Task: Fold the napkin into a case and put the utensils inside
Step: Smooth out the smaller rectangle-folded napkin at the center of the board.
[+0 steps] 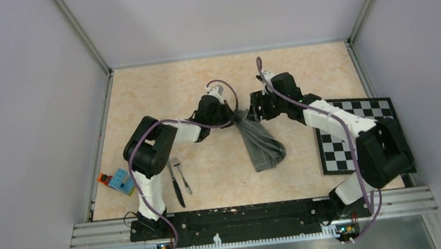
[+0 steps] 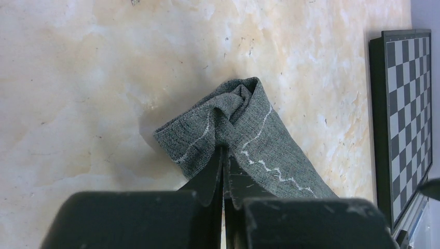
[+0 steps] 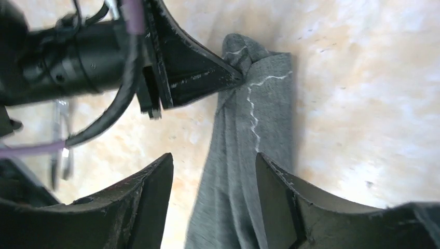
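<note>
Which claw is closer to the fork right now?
Left. The left claw, shut on the bunched top of the napkin, sits up and to the right of the fork in the top view. The right claw, open, is across the napkin top, farther away.

The far bench (image 1: 158, 88) lies open. The board (image 1: 335, 149) blocks the right side; knife (image 1: 176, 188) and fork (image 1: 182, 177) lie near left, the napkin (image 1: 261, 145) drapes mid-bench.

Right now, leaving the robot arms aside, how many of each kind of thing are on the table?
napkin: 1
knife: 1
fork: 1
checkered board: 1
blue-and-orange item: 1
Total: 5
</note>
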Available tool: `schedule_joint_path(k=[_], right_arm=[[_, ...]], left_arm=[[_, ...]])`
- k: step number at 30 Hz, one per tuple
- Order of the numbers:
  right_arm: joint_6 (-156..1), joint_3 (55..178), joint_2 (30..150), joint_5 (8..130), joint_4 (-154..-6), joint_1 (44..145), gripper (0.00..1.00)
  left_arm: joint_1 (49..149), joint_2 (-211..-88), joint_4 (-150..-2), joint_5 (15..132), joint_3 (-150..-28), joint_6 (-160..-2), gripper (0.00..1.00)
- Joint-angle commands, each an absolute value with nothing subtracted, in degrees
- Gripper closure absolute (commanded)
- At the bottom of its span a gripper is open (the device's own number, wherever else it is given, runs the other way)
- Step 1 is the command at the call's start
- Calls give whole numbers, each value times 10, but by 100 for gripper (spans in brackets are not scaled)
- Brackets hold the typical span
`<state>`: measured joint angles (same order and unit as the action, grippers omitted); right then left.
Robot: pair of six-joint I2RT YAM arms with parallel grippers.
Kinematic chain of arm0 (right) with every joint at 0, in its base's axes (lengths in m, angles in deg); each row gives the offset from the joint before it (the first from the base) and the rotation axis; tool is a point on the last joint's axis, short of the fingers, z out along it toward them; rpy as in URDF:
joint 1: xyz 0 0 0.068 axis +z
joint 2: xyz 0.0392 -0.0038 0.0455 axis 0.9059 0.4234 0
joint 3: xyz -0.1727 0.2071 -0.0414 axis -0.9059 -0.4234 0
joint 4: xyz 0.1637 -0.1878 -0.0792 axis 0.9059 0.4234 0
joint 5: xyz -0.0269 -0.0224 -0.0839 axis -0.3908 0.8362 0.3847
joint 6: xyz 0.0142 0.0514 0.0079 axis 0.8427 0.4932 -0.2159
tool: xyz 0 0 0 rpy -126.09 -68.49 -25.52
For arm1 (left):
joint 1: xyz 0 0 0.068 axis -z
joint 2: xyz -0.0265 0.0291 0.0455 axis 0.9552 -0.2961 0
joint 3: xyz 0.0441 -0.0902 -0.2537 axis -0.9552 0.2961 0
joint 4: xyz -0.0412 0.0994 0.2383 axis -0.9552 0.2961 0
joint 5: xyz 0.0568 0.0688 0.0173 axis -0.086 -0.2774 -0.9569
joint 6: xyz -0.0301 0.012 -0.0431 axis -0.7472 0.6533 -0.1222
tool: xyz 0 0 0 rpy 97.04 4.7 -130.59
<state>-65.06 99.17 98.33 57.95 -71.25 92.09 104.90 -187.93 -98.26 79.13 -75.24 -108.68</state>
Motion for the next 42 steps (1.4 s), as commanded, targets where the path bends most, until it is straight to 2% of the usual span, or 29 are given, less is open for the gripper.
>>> schedule_joint_path(k=[1, 9, 16, 22, 27, 36, 38, 42], right_arm=[[-799, 977, 919, 711, -603, 976, 40], [-882, 1005, 942, 847, -520, 1070, 37], [-866, 989, 959, 845, -530, 1078, 50], [-863, 983, 972, 838, -549, 1080, 50], [-864, 986, 990, 854, -550, 1084, 59], [-860, 985, 1020, 902, -561, 1105, 60], [-858, 982, 1023, 907, -571, 1109, 65], [-851, 976, 1018, 912, -592, 1121, 89]], left_arm=[[1048, -1905, -901, 778, -722, -1059, 100], [1042, -1906, -903, 802, -722, -1056, 100], [1036, -1909, -912, 810, -722, -1057, 100], [1033, -1909, -916, 813, -716, -1057, 100], [1031, -1907, -919, 818, -713, -1058, 100], [1031, -1900, -917, 820, -712, -1058, 100], [1031, -1898, -916, 820, -712, -1058, 100], [1031, -1892, -912, 823, -712, -1056, 100]])
